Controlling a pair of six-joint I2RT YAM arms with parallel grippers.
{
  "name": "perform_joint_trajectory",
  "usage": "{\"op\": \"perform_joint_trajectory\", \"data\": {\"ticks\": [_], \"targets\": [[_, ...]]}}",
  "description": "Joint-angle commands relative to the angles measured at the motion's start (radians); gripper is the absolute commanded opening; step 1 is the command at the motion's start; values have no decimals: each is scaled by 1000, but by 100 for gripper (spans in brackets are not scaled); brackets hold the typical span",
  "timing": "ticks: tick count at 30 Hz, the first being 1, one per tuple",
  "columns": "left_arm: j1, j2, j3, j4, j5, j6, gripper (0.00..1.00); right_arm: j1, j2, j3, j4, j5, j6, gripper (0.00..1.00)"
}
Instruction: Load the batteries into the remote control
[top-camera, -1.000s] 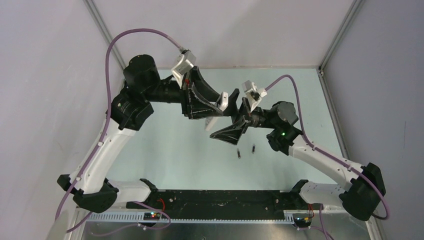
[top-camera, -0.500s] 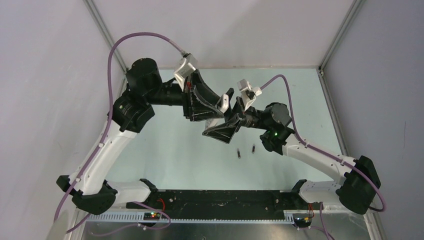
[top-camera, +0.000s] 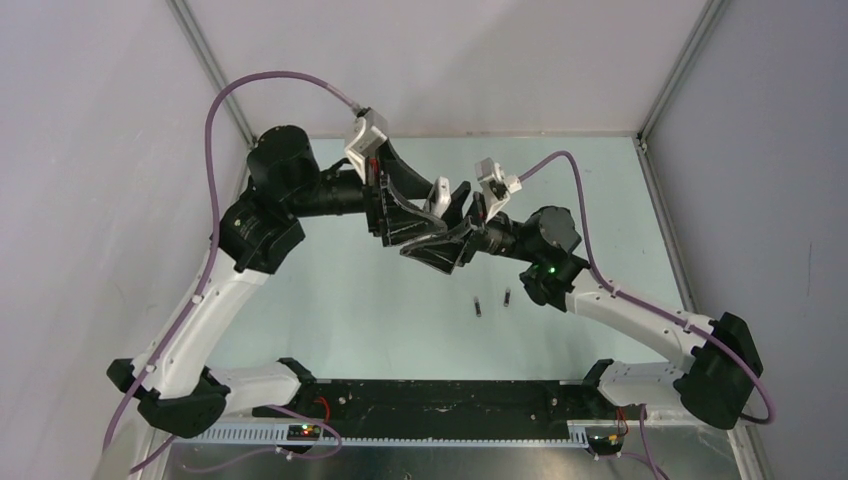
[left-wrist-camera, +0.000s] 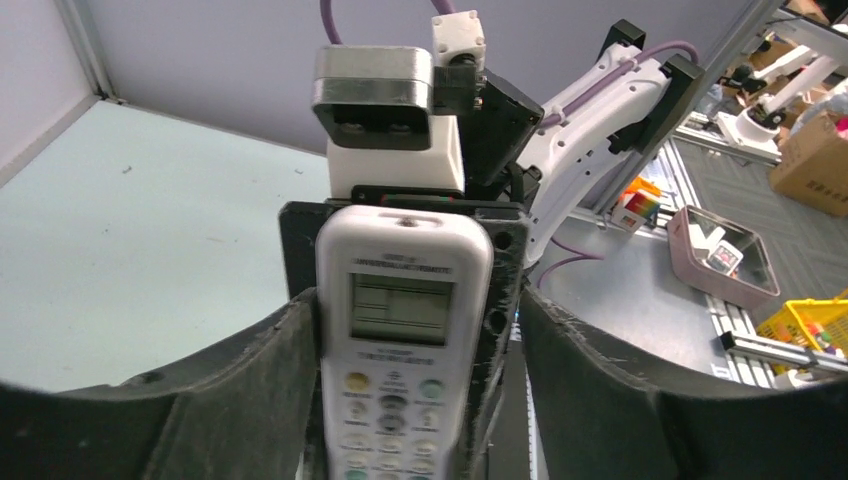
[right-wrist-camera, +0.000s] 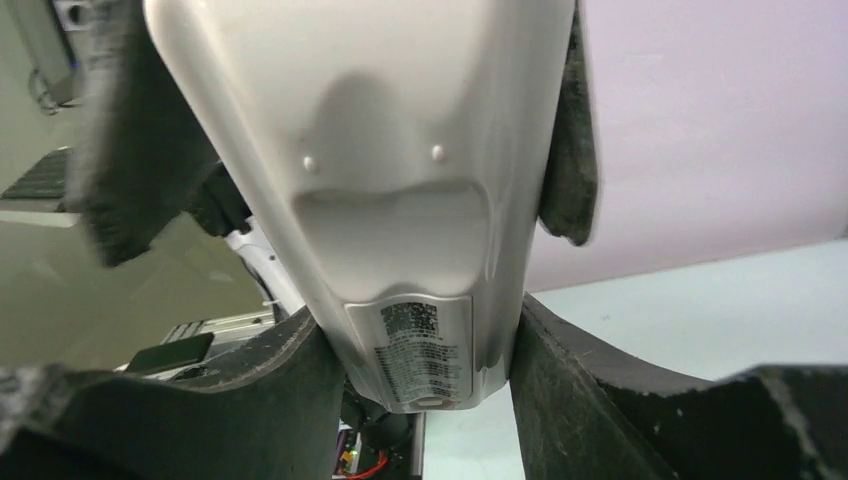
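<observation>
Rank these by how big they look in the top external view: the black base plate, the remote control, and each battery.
1. The black base plate, by far the largest.
2. The remote control; only white bits of it show, so this rank is unsure.
3. The left battery and right battery look alike, so they tie.

Light is bright and even from above. The table (top-camera: 350, 300) has only faint shadows. Up close, the remote (right-wrist-camera: 390, 200) looks soft and a bit shiny (wrist pictures bend at the edges).
</observation>
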Motion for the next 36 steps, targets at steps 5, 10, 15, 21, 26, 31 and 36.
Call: {"op": "perform_joint_trajectory", "data": {"ticks": [5,10,15,21,26,31,36], "targets": [[-5,-62,-68,15,-197,-10,92,1,-77,64,-391,254,-269,32],[-7,-87,-138,9,-405,-25,93,13,-109,65,-543,374,-441,27],[-5,-90,-153,4,-499,-53,93,44,-127,64,-639,466,-589,19],[-6,-86,-188,-9,-464,-72,82,89,-126,65,-671,572,-712,18],[-5,-78,-219,-49,-464,-69,73,119,-121,65,-691,635,-770,18],[-6,-68,-228,-106,-460,-53,59,137,-119,67,-719,726,-818,18],[-8,-39,-230,-129,-412,-55,54,147,-114,68,-732,751,-838,18]]}}
